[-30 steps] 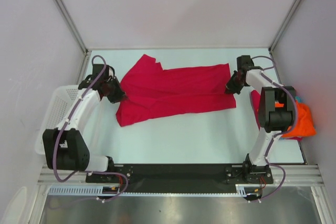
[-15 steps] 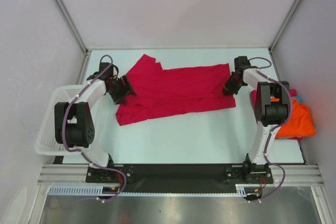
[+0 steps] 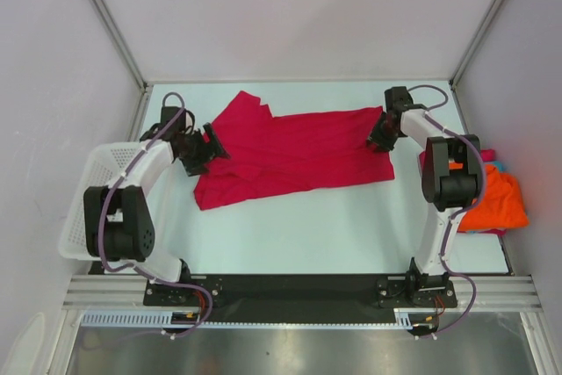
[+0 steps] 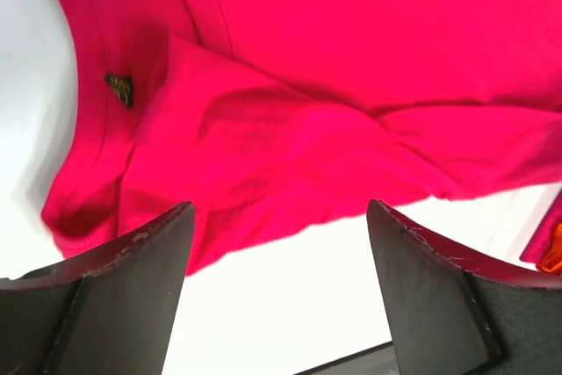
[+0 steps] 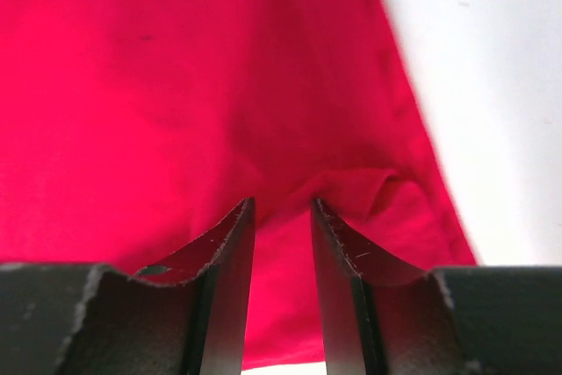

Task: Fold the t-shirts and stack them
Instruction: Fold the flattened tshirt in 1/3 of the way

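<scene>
red shirt (image 3: 294, 151): spread flat on far half of tabletop (image 3: 299, 234), long axis left to right; one sleeve pointing at far edge, left of centre; near-left part rumpled, with a loose fold lying over the body.
shirt ends: left end near the left edge, right end short of the right edge.
left gripper (image 3: 207, 147): low over the shirt's left end, jaws wide apart, nothing clamped; in the wrist view, only cloth and bare tabletop through the gap.
right gripper (image 3: 379, 138): at the middle of the shirt's right end, jaws parted by a narrow gap, no grip on the cloth; small pucker of cloth just past the tips in the wrist view.
tag (image 4: 120, 88): small, dark, on the collar band at the shirt's left end; seen from left wrist only.
orange shirt (image 3: 502, 202): bunched at right edge of tabletop, partly hidden behind right arm (image 3: 452, 177); contact with red shirt: cannot tell.
teal cloth (image 3: 499, 166): sliver at far side of the orange bunch.
pink cloth (image 3: 488, 155): sliver just beside the teal, toward the far edge.
basket (image 3: 83, 208): white lattice, off the left edge of tabletop, beside the left arm (image 3: 118, 217).
</scene>
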